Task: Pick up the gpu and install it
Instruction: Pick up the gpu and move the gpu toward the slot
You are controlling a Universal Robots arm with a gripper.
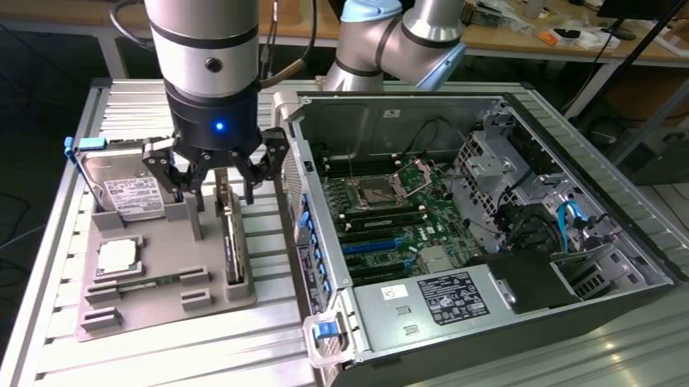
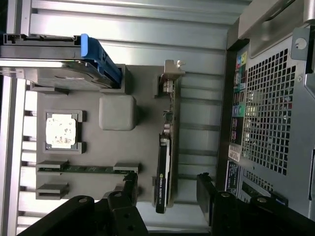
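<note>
The gpu (image 1: 229, 242) is a thin dark card standing on edge along the side of the grey holder tray (image 1: 156, 310) nearest the computer case. In the wrist view the gpu (image 2: 164, 167) runs as a slim dark strip with a metal bracket at its far end. My gripper (image 1: 215, 173) hangs open above the card's nearer half, with black fingers on either side of it. In the wrist view the gripper (image 2: 167, 189) straddles the card, with a gap between each finger and the card. Nothing is held.
The tray (image 2: 142, 98) also holds a silver hard drive (image 1: 124, 189) with a blue frame, a square processor (image 1: 116, 255) and a green memory stick (image 1: 151, 282). The open computer case (image 1: 506, 101) lies close beside the tray, with its motherboard (image 1: 398, 218) exposed.
</note>
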